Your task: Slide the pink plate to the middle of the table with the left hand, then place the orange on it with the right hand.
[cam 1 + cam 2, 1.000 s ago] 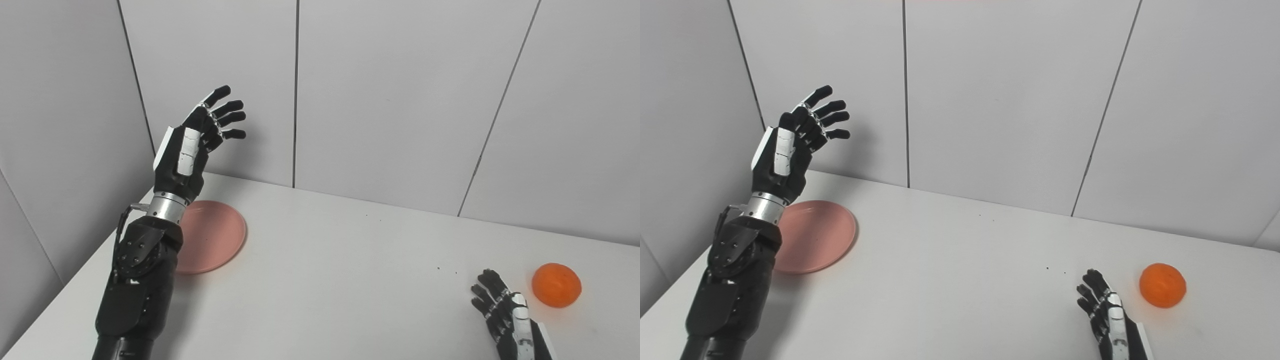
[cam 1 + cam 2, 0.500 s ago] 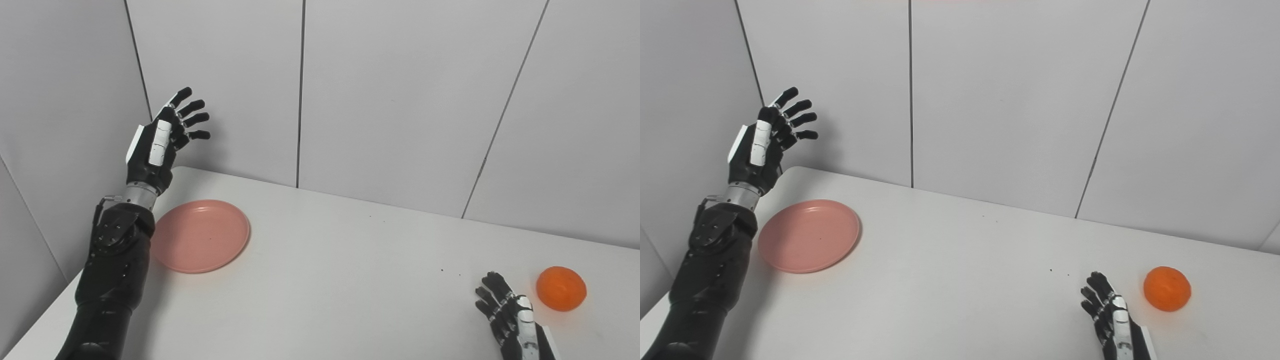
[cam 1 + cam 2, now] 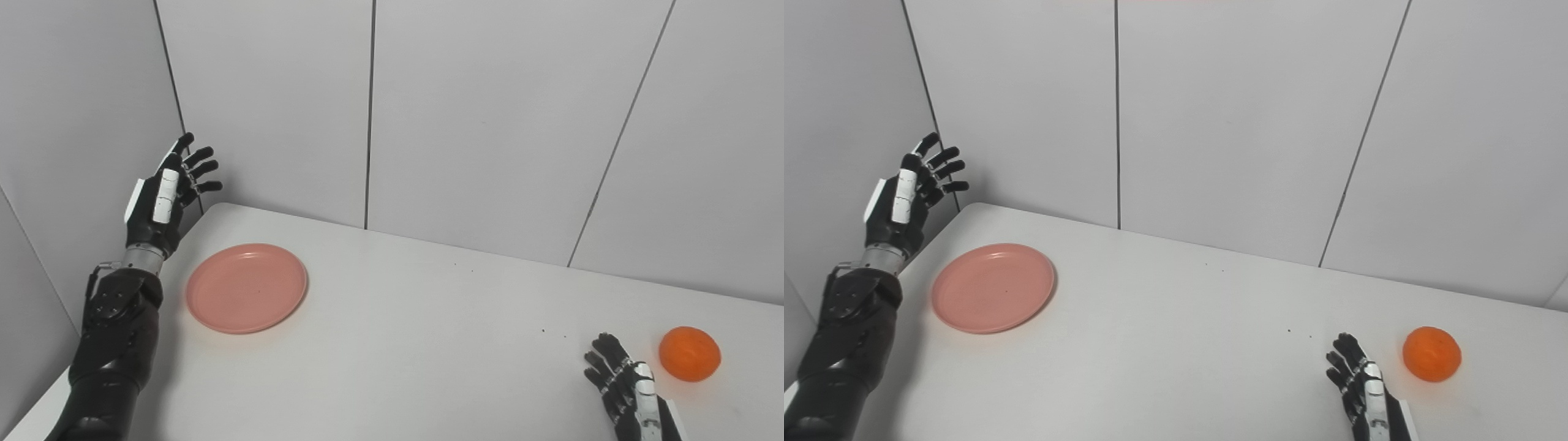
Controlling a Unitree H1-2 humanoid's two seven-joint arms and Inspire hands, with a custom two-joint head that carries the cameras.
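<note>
At the counter's (image 3: 429, 343) far left, the pink plate (image 3: 247, 288) lies flat and untouched

The left hand (image 3: 160, 205) is raised by the left wall, above and to the left of the plate, clear of it, fingers spread and holding nothing. The right hand (image 3: 1363, 392) sits low at the near right edge, fingers apart and empty, just beside the orange (image 3: 1431, 354) but not touching it. Plate and orange are well apart

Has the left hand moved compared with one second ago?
Yes. The left hand has gone left and lower, toward the left wall; it is now beyond the table's left corner, no longer above the pink plate.
</note>
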